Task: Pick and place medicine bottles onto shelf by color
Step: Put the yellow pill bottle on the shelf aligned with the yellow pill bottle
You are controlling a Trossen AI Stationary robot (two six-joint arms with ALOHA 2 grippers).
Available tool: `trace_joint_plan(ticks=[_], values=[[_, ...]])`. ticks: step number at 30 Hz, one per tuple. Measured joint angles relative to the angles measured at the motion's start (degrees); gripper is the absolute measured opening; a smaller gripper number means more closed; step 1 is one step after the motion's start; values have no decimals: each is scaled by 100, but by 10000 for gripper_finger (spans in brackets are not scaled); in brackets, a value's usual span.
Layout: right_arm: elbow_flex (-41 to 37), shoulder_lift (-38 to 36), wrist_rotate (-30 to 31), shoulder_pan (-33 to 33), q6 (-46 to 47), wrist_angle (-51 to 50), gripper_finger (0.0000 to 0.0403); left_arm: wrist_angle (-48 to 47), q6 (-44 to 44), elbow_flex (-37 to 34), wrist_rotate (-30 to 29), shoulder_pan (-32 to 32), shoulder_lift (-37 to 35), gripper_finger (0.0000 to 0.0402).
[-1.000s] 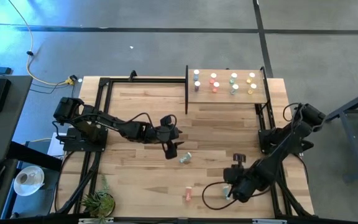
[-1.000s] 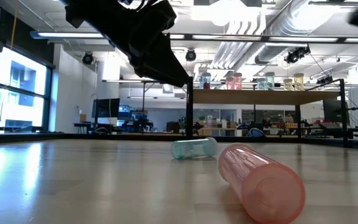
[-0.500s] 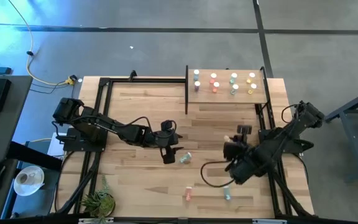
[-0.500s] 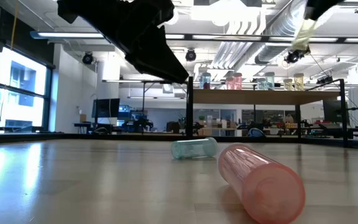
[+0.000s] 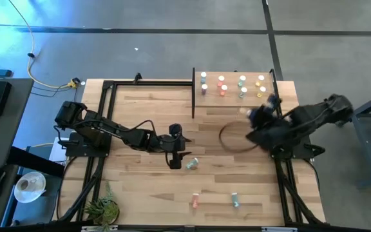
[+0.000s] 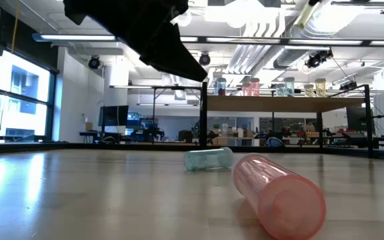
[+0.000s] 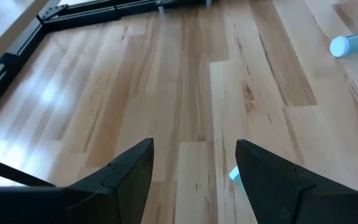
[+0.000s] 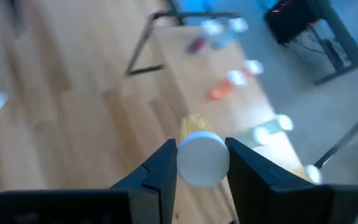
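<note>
My right gripper (image 5: 250,115) is shut on a yellow medicine bottle with a white cap (image 8: 202,155), raised over the table just in front of the shelf (image 5: 237,98). Blue, red, green and yellow bottles stand on the shelf in colour groups. My left gripper (image 5: 175,159) is open and empty at mid-table, beside a teal bottle (image 5: 192,164) that lies on its side; the bottle also shows in the left wrist view (image 7: 234,175). A pink bottle (image 5: 195,201) and another teal bottle (image 5: 235,200) lie near the table's front edge. My right gripper pinches the yellow bottle between its two fingers at the white cap end (image 8: 202,163). The yellow body (image 8: 192,123) points forward past the fingertips, along the fingers. The bottle is lifted clear of the table.
Black frame rails (image 5: 108,109) run along the table's left and right sides, and the shelf's black post (image 5: 193,93) stands at its left end. In the low view the pink bottle (image 6: 279,193) lies in front of the teal one (image 6: 207,159).
My right gripper has risen from near the table's front edge and gone toward the far edge, up to the shelf, carrying the yellow bottle clear of the table. The teal bottle by the front edge has stayed where it was.
</note>
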Motion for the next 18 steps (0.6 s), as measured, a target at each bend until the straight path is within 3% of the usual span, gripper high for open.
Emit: trace_joint_plan(ticks=[10,14,18], values=[[-309,-1032,163,-1382,502,7,104,-44,132,0,0,2,0,216],[-871,-1336,-59,-1996,727,-2,104,-46,133,0,0,2,0,216],[-1164,-1466,-662,-2515,796,4,104,-46,133,0,0,2,0,216]])
